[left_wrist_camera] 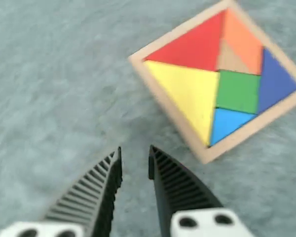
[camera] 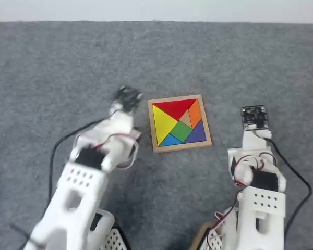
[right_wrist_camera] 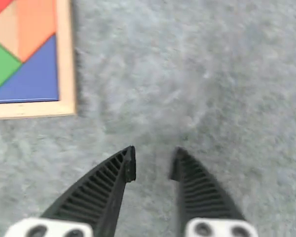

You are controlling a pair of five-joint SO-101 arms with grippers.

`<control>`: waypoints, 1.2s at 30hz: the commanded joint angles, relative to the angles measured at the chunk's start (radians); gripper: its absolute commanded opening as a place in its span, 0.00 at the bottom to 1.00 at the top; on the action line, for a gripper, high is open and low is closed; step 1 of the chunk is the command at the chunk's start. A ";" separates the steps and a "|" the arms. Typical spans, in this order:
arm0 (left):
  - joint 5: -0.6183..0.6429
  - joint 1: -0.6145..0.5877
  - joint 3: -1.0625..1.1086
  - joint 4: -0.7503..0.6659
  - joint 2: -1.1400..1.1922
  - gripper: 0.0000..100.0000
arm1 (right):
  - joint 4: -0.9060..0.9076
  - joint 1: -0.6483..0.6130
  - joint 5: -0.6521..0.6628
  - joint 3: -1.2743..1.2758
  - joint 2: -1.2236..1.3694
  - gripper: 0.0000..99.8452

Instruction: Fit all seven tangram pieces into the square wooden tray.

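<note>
Task judged complete: square wooden tray [camera: 182, 147] holds seven coloured tangram pieces [camera: 165, 124], no gaps visible. Tray lies near left claw [left_wrist_camera: 134, 154] and right claw [right_wrist_camera: 153, 159], both narrowly parted, empty.

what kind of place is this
Most likely a tabletop robot test bench, perhaps in a lab. Two small white arms, the left arm and the right arm, sit side by side on a grey felt-like mat, with a square wooden tray of coloured tangram pieces between them.
</note>
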 commanded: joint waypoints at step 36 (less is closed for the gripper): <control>0.012 -0.172 0.567 -0.021 -0.961 0.09 | 0.351 -0.168 0.012 0.391 -0.736 0.01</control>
